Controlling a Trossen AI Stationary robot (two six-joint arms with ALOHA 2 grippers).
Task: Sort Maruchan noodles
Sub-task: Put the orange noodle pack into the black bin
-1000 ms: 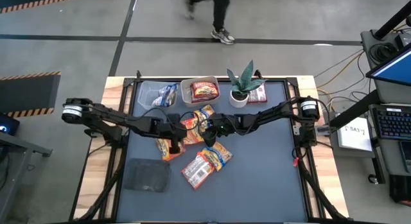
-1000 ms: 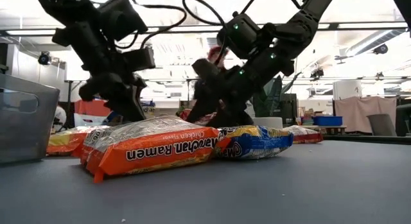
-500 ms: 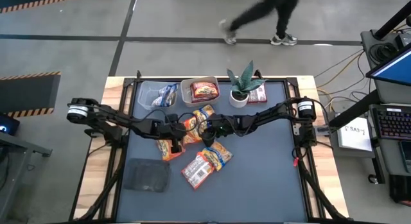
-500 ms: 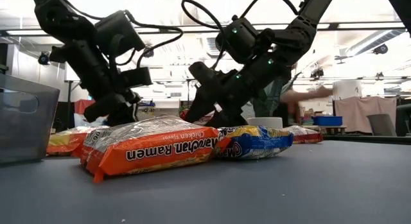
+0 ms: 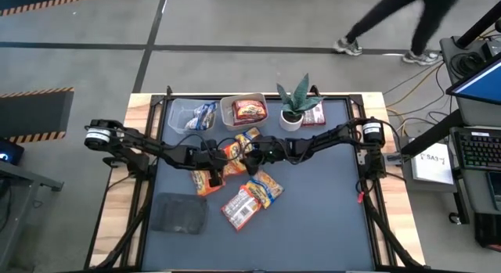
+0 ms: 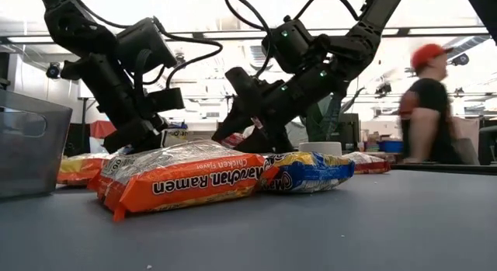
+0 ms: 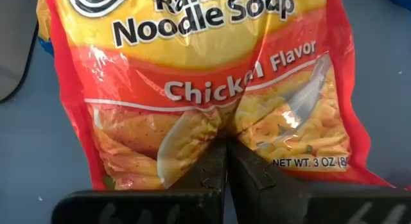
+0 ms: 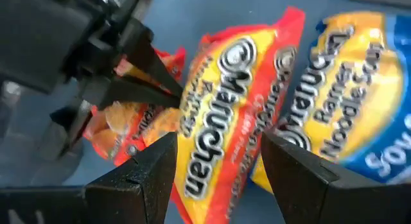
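Item: orange chicken pkt [image 7: 212,115], mid-table
L gripper [image 7: 226,161] has dropped, pinched shut on it; R gripper [image 8: 218,161] closed in, fingers apart, empty – your lift's next

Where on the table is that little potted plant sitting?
In the high view the potted plant stands near the table's far edge, right of centre, between the clear tub holding a red packet and a loose red packet on its right.

Two tubs [image 5: 186,115] [image 5: 243,110] stand side by side at the table's [image 5: 329,218] far edge, each holding a packet; the potted plant [image 5: 294,109] stands right of them. Loose packets [image 5: 249,202] lie mid-table, the grey plastic bin near-left.
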